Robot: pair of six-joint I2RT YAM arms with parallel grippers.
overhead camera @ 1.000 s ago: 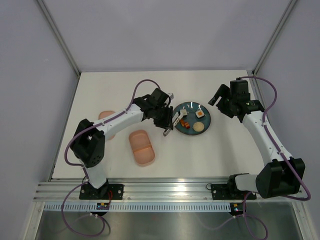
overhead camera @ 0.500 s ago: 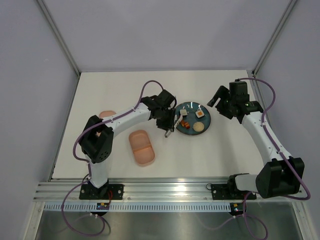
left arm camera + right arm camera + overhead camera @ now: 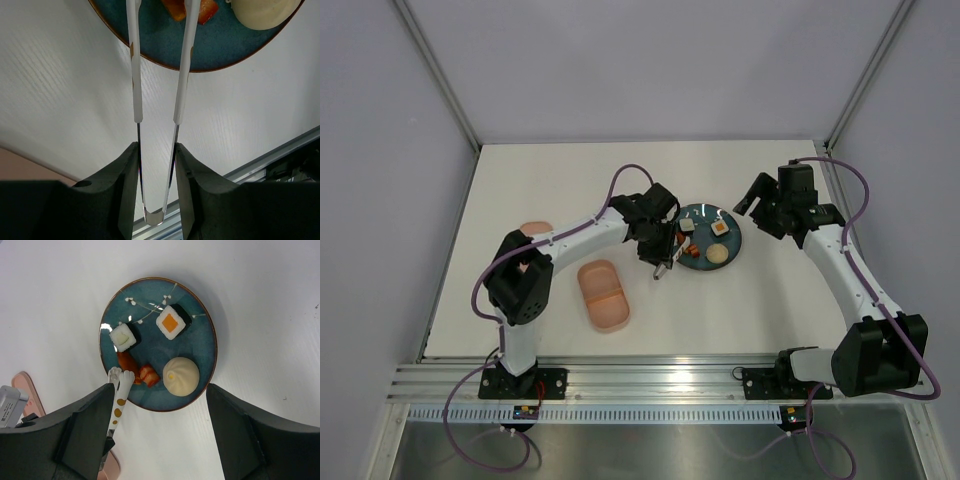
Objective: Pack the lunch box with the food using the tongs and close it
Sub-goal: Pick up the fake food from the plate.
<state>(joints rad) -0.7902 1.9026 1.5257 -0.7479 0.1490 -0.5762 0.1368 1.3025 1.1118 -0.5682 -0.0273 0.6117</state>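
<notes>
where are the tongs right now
The tongs are clamped in the left gripper; in the right wrist view their tips sit at the lower-left edge of the blue plate, right beside the orange sausage pieces.

Plate (image 3: 704, 214) sits centre-right on the surface (image 3: 750, 310). Lunch box (image 3: 604, 295) lies lower left of it, well apart; lid (image 3: 530, 229) further left. On the plate: two rolls (image 3: 172, 322) upper, bun (image 3: 181, 376) lower right, sausage bits (image 3: 137, 369) lower left. Tongs (image 3: 120, 390) tips lie over the plate's lower-left rim, just beside the sausage bits.

Dark teal plate (image 3: 200, 350) on white table (image 3: 760, 300)
</notes>
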